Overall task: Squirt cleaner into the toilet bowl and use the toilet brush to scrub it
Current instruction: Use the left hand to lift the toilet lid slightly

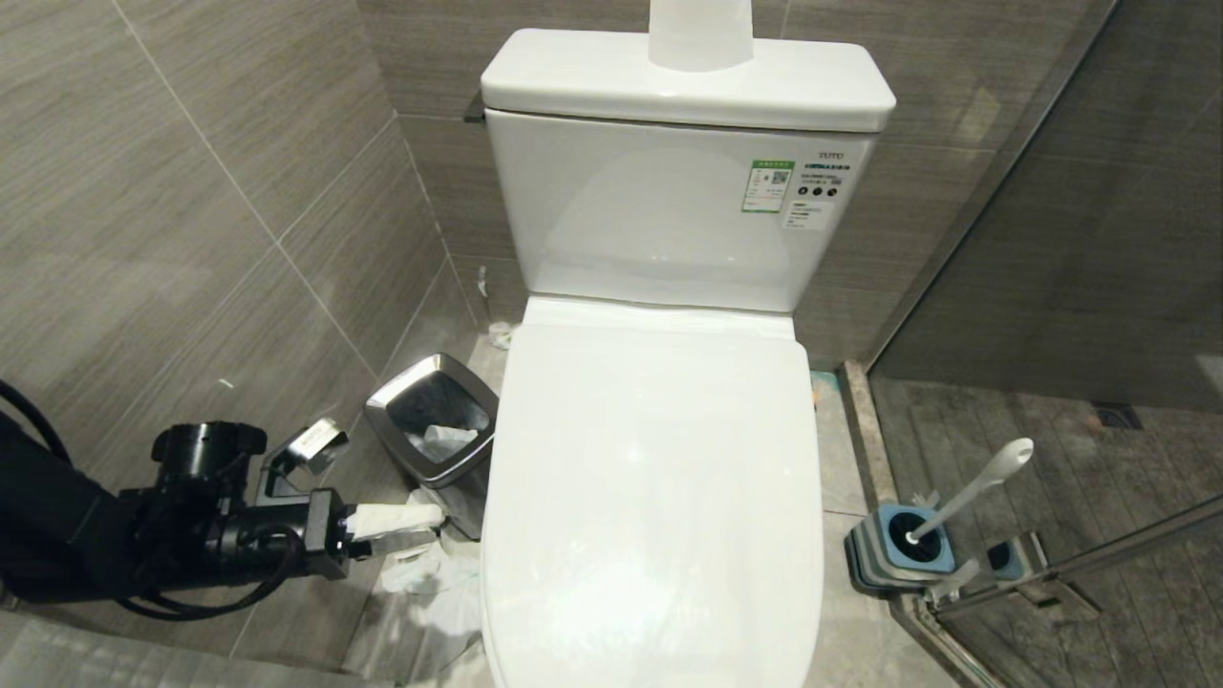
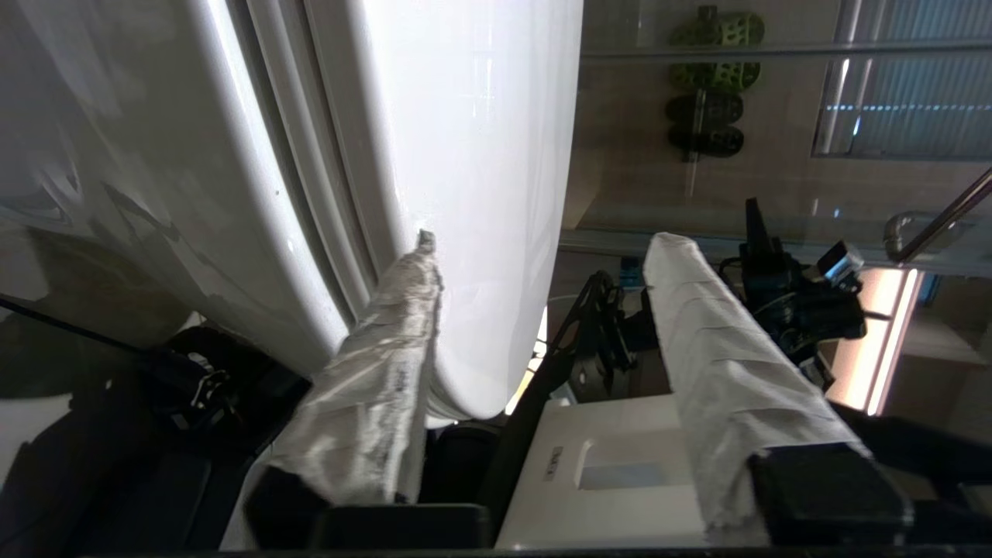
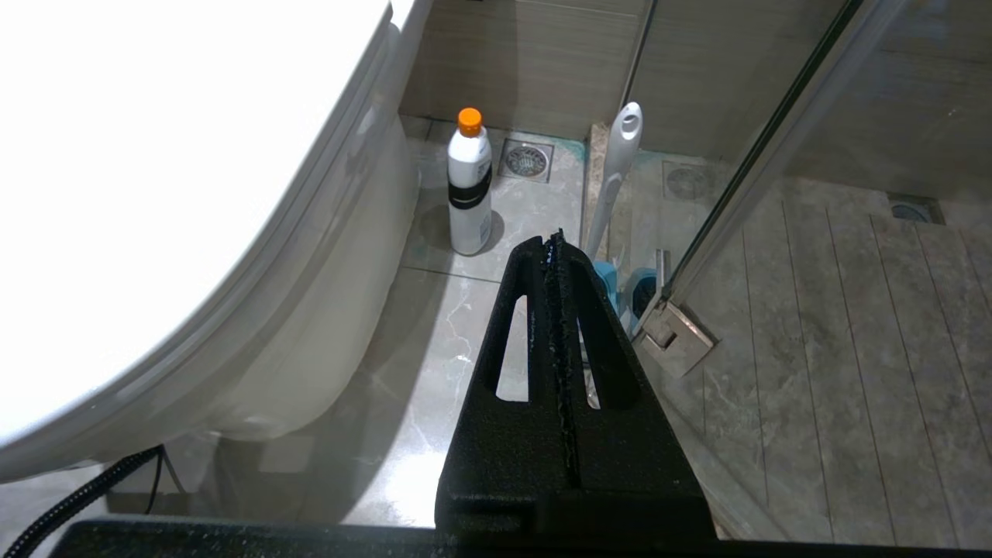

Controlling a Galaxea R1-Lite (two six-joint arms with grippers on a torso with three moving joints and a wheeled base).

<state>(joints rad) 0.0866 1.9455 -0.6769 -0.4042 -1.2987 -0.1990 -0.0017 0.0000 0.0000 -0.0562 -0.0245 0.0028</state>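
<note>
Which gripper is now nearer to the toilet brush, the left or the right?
Right. The right gripper hangs just before the toilet brush; the left gripper is across the toilet bowl.

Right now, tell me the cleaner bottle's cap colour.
Orange, on the white bottle beside the toilet bowl; clearest in the right wrist view.

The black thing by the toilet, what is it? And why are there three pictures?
It is a robot's left arm. Its left gripper, with white-wrapped fingers, is open beside the closed toilet bowl, holding nothing. One picture comes from the robot's head, looking down. The other two come from cameras on its wrists. The right gripper is shut and empty, pointing mostly forward. On the floor stand the toilet brush in its blue holder, a white bottle with an orange cap, and a trash bin.
</note>
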